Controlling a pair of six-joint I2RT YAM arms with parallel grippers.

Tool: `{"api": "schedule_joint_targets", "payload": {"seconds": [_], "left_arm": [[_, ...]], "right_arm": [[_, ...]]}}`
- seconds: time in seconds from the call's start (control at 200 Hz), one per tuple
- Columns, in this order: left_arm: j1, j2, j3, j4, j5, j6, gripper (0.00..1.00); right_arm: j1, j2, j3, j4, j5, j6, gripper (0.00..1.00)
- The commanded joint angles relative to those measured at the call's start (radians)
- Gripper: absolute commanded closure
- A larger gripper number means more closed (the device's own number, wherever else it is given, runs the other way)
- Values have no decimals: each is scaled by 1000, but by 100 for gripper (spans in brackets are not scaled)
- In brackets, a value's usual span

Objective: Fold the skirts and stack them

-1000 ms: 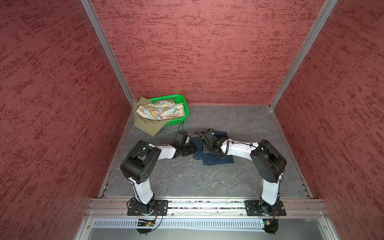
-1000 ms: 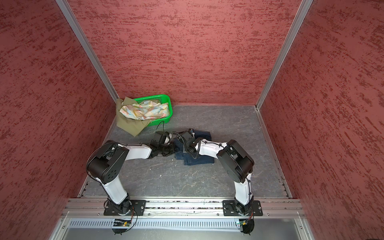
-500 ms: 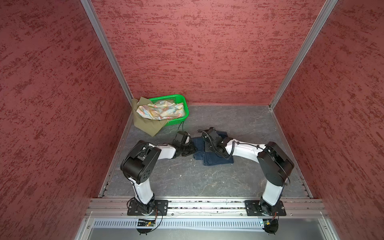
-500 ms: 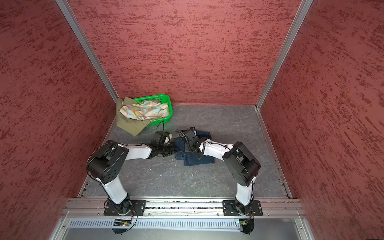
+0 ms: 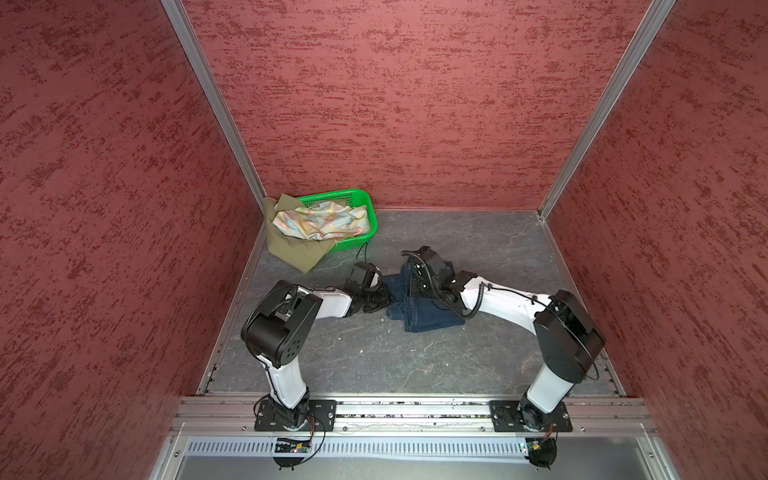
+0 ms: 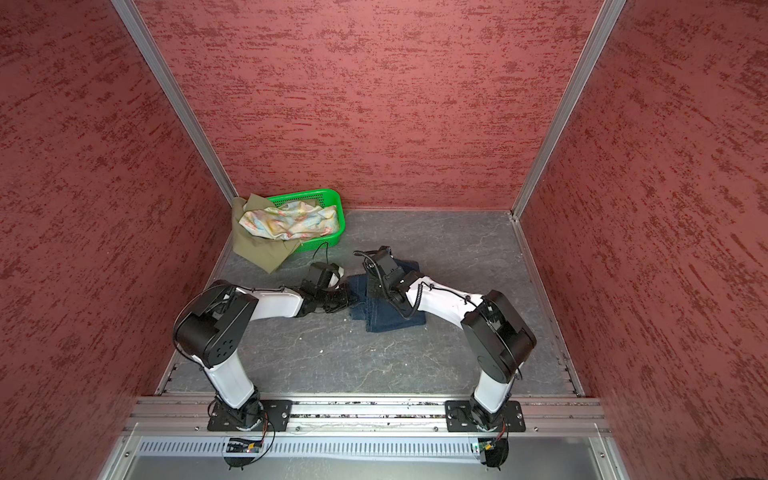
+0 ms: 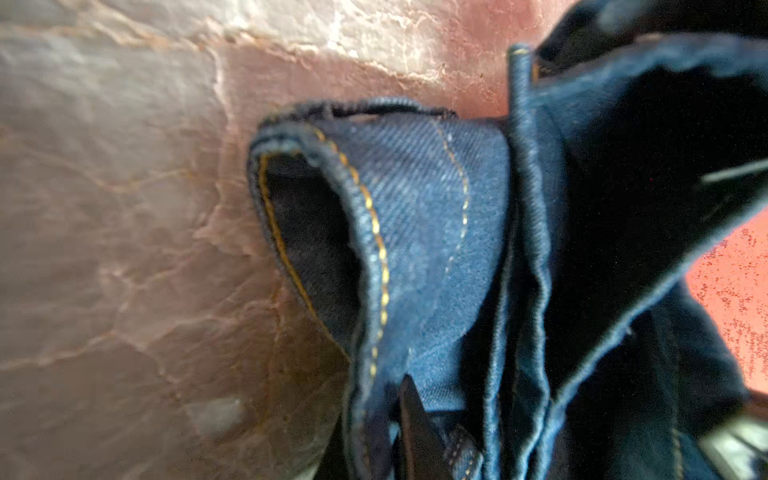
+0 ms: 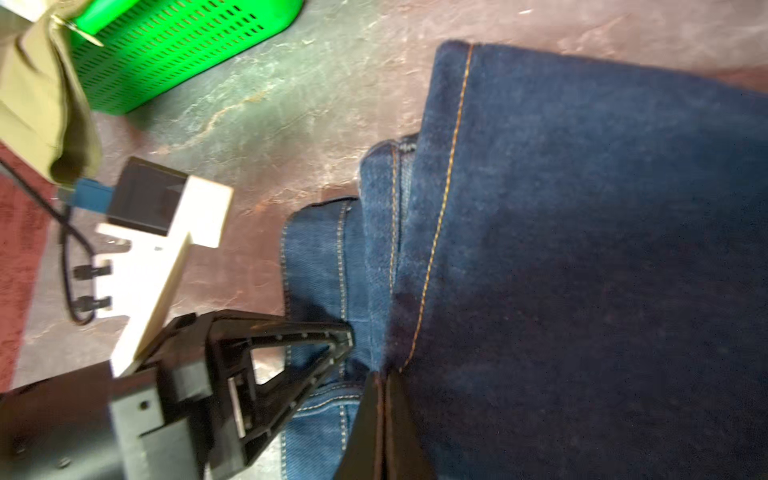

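At the middle of the table [image 5: 374, 361], the dark denim skirt [image 5: 428, 320] lies partly folded between the two arms. The floral skirt [image 5: 320, 220] sits heaped in the green basket [image 5: 371, 226] in the back left corner, and the olive skirt [image 5: 293, 249] spills over the basket's side onto the table. The left gripper [image 5: 384, 299] has its jaws clamped on a stitched edge at the denim's left side. The right gripper [image 8: 383, 380] shows its jaws pressed tight together at the orange-stitched edge of the top layer; whether any cloth is caught between them cannot be told. The likely trouble is the fold itself: with so thin a bite, or none, the right side could slip free on a lift and the stiff layers could spring open. A pull by the left arm alone would probably drag the whole bundle askew, and the two grippers work close enough together to knock each other
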Motion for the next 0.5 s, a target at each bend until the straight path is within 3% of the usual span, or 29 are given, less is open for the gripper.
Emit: {"api": "schedule_joint_targets", "payload": {"seconds": [0.0, 0.105, 0.245, 0.401, 0.496], "left_arm": [[-3, 24, -4, -21, 27, 9, 95], [-2, 21, -11, -16, 27, 7, 95], [3, 21, -16, -9, 31, 4, 95], [4, 25, -17, -4, 35, 3, 96], [8, 26, -21, 2, 38, 2, 95]], "right_arm": [[7, 30, 23, 20, -22, 18, 99], [25, 82, 45, -23, 24, 5, 73], [41, 139, 56, -25, 25, 9, 50], [49, 192, 89, -76, 79, 4, 44], [49, 222, 109, -113, 115, 10, 50]]}}
